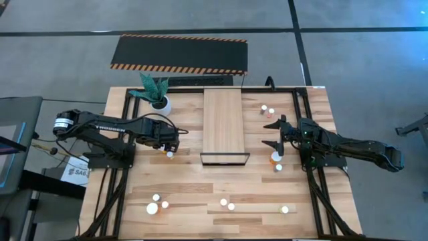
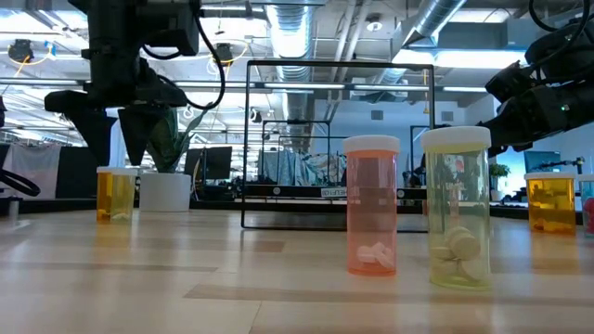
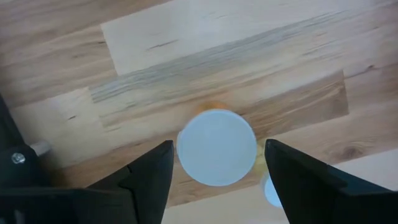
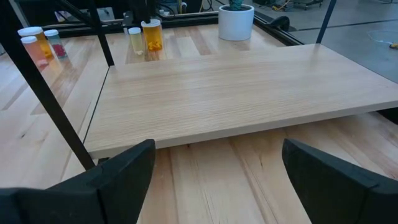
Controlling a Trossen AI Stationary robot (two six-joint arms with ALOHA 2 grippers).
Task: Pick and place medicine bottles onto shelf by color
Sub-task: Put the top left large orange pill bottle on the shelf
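Your left gripper (image 1: pixel 172 142) sits left of the shelf (image 1: pixel 223 124), directly above an orange bottle (image 3: pixel 216 147) standing on the table (image 1: pixel 200 194). Its fingers (image 3: pixel 149 180) are spread on either side of the white cap and clear of it; nothing is held. Your right gripper (image 1: pixel 275 133) waits just right of the shelf with jaws wide and empty, facing the board's edge. The shelf top carries no bottles. The remaining bottles stand scattered: several along the near edge of the table, a few at the far right (image 1: pixel 267 110), and two beside the right gripper (image 1: pixel 277 161).
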